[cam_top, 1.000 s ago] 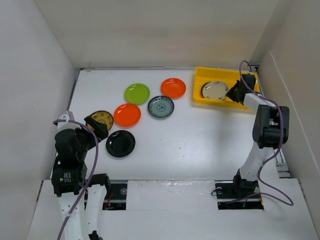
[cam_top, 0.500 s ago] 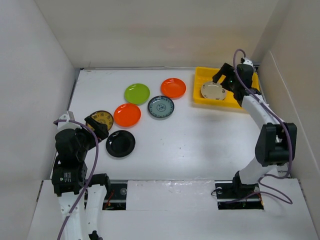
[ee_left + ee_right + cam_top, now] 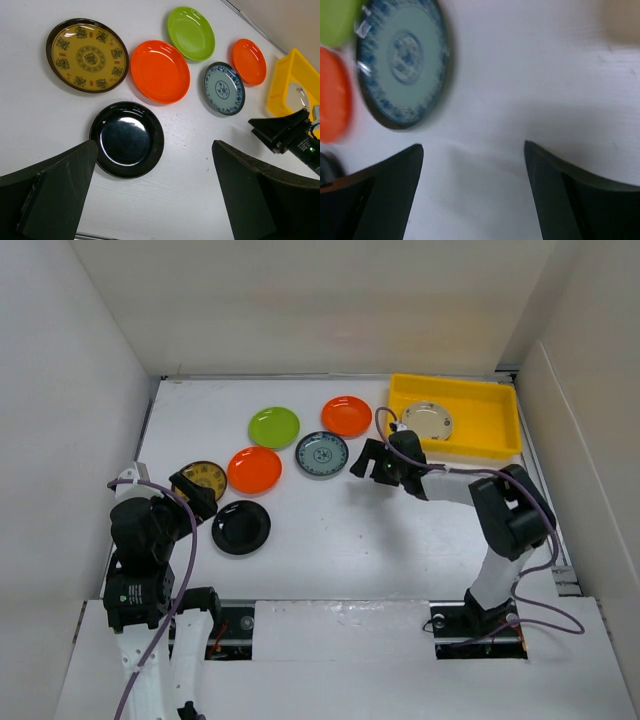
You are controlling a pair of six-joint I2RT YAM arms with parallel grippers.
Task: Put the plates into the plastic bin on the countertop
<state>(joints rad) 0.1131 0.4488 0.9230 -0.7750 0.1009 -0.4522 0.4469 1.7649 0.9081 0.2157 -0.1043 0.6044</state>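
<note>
The yellow plastic bin (image 3: 480,425) stands at the back right of the white countertop (image 3: 340,530) with a cream plate (image 3: 428,421) inside. Loose plates lie to its left: orange (image 3: 346,416), lime green (image 3: 274,427), blue-patterned (image 3: 322,453), a second orange (image 3: 254,470), brown-and-gold (image 3: 203,478) and black (image 3: 241,527). My right gripper (image 3: 366,462) is open and empty, low over the countertop just right of the blue-patterned plate (image 3: 402,62). The left gripper (image 3: 195,490) hangs open and empty, with the black plate (image 3: 127,139) just ahead of its left finger.
White walls close in the countertop on the left, back and right. The bin (image 3: 280,90) shows at the right edge of the left wrist view, with the right gripper (image 3: 280,131) in front of it. Bare countertop lies between the two arms.
The right gripper has opened, left the cream plate in the bin, and swung left and nearer to a spot beside the blue-patterned plate. The left arm has not moved.
</note>
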